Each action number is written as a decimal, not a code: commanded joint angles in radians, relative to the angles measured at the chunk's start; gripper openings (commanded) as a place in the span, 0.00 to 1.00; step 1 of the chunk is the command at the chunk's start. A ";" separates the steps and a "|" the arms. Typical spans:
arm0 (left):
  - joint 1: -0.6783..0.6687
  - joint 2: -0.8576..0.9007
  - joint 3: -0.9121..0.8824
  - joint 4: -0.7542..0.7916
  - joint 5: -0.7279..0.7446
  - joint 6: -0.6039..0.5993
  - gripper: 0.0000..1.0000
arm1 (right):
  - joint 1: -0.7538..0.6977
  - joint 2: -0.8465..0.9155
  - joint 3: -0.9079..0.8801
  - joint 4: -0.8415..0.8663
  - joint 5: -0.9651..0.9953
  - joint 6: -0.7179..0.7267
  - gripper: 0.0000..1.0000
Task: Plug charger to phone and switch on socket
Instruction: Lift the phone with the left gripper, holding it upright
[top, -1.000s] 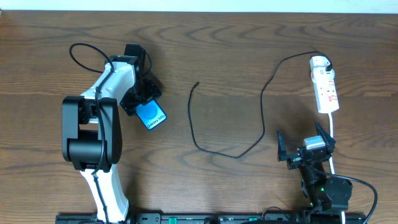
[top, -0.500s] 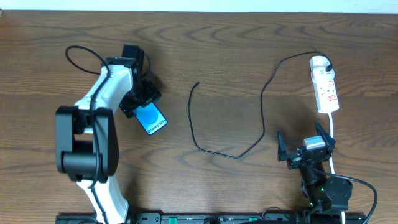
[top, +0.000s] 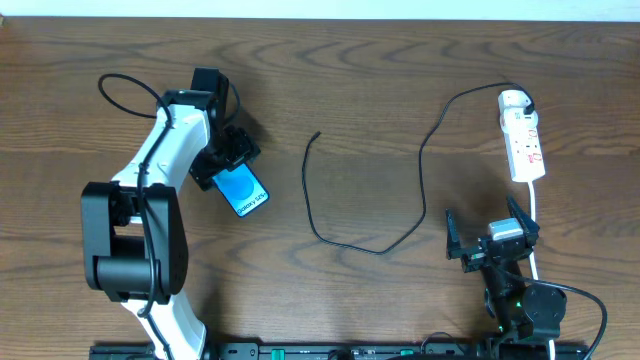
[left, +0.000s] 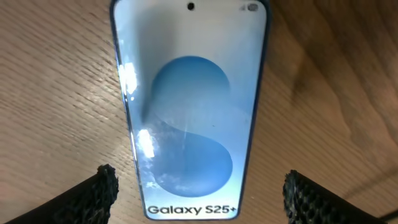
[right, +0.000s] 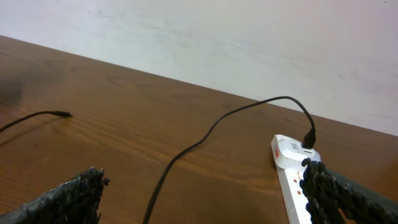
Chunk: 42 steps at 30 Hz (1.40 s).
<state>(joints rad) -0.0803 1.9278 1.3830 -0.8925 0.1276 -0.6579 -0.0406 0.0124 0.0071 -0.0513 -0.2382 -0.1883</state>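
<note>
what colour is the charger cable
The charger cable is plain black along its whole length, clearest in the overhead view.

The light in here is even and fairly bright from above, so in the overhead view the dark wood table (top: 380, 90) shows crisp grain, with only thin, soft shadows hugging the arms. In the left wrist view the phone (left: 189, 112) screen throws white glare patches along its left edge and washes pale toward the top, a smudgy shadow lies at upper right, and the left fingertips (left: 102, 186) in the lower corners are blurred. In the right wrist view the wall (right: 249, 43) is lit flat and pale, the wood is sharp, and the right fingertips (right: 74, 193) are out of focus.
</note>
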 joint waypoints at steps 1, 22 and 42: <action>-0.002 -0.003 -0.039 0.015 -0.036 -0.006 0.88 | 0.011 -0.006 -0.002 -0.005 -0.007 0.011 0.99; -0.002 0.001 -0.230 0.262 -0.061 -0.022 0.91 | 0.011 -0.006 -0.002 -0.004 -0.007 0.011 0.99; -0.006 0.019 -0.254 0.232 -0.148 -0.070 0.90 | 0.011 -0.006 -0.002 -0.005 -0.007 0.011 0.99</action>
<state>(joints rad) -0.0906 1.9083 1.1725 -0.6338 0.0483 -0.7143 -0.0406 0.0124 0.0071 -0.0513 -0.2382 -0.1883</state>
